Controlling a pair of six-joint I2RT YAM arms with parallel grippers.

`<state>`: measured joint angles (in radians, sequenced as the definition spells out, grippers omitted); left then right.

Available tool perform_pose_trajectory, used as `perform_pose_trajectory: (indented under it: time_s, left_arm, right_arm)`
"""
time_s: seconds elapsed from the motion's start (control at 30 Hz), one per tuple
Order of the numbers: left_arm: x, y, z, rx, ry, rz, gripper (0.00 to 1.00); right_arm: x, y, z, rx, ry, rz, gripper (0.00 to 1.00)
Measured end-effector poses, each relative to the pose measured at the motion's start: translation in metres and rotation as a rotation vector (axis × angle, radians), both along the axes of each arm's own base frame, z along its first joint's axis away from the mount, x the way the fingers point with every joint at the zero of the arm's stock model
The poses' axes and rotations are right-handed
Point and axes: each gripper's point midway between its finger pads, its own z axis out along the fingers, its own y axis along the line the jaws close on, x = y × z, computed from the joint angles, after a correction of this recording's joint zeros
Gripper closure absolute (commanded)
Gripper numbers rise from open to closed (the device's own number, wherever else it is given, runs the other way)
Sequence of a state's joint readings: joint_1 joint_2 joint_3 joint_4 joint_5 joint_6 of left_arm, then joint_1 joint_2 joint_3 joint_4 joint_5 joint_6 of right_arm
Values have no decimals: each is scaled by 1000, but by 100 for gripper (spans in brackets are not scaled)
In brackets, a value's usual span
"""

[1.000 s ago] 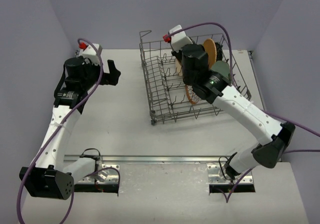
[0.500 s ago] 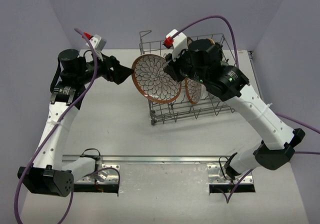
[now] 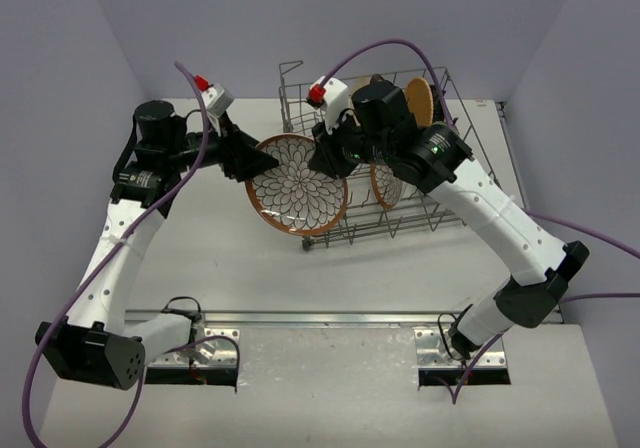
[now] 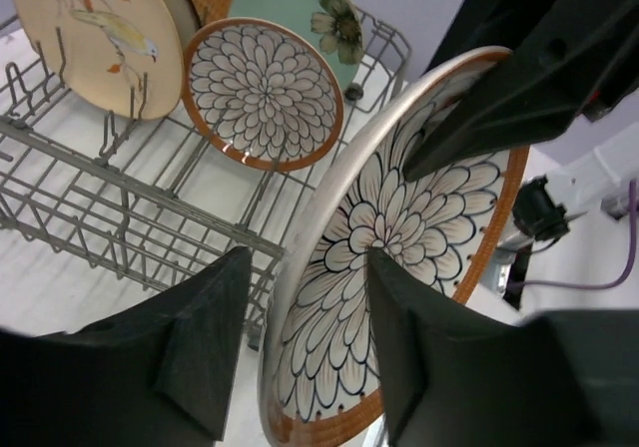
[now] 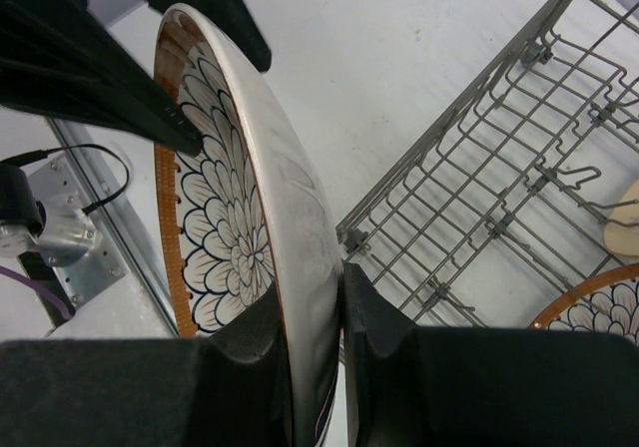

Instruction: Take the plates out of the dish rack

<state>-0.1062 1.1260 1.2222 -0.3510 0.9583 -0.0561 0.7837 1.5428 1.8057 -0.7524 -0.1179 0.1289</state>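
Observation:
A white plate with a brown floral lattice (image 3: pixel 298 185) (image 4: pixel 399 227) (image 5: pixel 225 218) hangs on edge just left of the dish rack (image 3: pixel 440 213) (image 4: pixel 100 198) (image 5: pixel 479 198). My right gripper (image 3: pixel 330 158) (image 5: pixel 315 292) is shut on its right rim. My left gripper (image 3: pixel 250 163) (image 4: pixel 308 267) straddles the opposite rim, one finger against the patterned face, the other a sliver off the back. In the rack stand a second floral plate (image 3: pixel 385 183) (image 4: pixel 263 93) (image 5: pixel 594 312), a cream bird plate (image 4: pixel 90 28), a mint green one (image 4: pixel 300 3) and an orange-tan one (image 3: pixel 418 101).
The rack's near left corner (image 3: pixel 308 240) lies right under the held plate. A metal rail with the arm mounts (image 3: pixel 300 318) runs along the near table edge. Purple walls close in on the left, back and right. Purple cables (image 3: pixel 420 53) loop over the rack.
My right gripper lifted the floral plate out of the rack and carried it left. My left arm swung right to meet it, and its jaws have narrowed around the rim.

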Motion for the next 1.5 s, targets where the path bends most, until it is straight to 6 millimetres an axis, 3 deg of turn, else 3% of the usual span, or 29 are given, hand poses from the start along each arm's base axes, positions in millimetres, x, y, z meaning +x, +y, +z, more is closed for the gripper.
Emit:
perform_pose_trajectory:
  time_s: [0.17,0.23,0.37,0.5,0.57,0.63,0.73,0.8,0.97,1.1,1.2,1.3,1.4,1.5]
  left_arm:
    - [-1,-4,-23,26,61,-71,82]
    - [-2,-6,-35,32,104,-101,97]
    - [-9,-10,-44,37,116,-167,100]
    - [-9,-9,-43,32,123,-167,100]
    - [-9,-7,-42,22,131,-164,100]
    - [-7,-2,-41,5,159,-146,100]
    - [6,19,-40,-59,232,-77,100]
    - [18,35,-39,-110,269,-25,100]
    - [48,85,-31,-227,314,114,100]
    - [75,131,-39,-269,369,265,100]
    - [108,169,-61,-249,414,433,100]
    - [136,209,-103,-188,488,626,100]
    - [160,244,-161,-101,581,777,100]
    - [165,266,-228,-11,710,871,100]
  right_arm:
    - [-3,2,-2,4,18,13,100]
    - [-3,0,-3,-5,25,9,100]
    - [-5,-4,-8,-15,53,5,97]
    - [-6,-4,-8,-13,55,9,70]
    - [-4,-4,-8,-8,50,0,52]
    - [0,-3,-4,15,33,-16,26]
    - [5,-9,14,66,-9,-45,9]
    - [9,-17,30,103,-44,-73,3]
    - [28,-54,61,178,-105,-187,1]
    - [51,-88,66,193,-137,-310,1]
    - [58,-106,54,162,-136,-381,1]
    - [62,-119,37,126,-144,-426,1]
    - [58,-137,11,67,-118,-461,1]
    - [58,-156,-5,27,-101,-504,1]
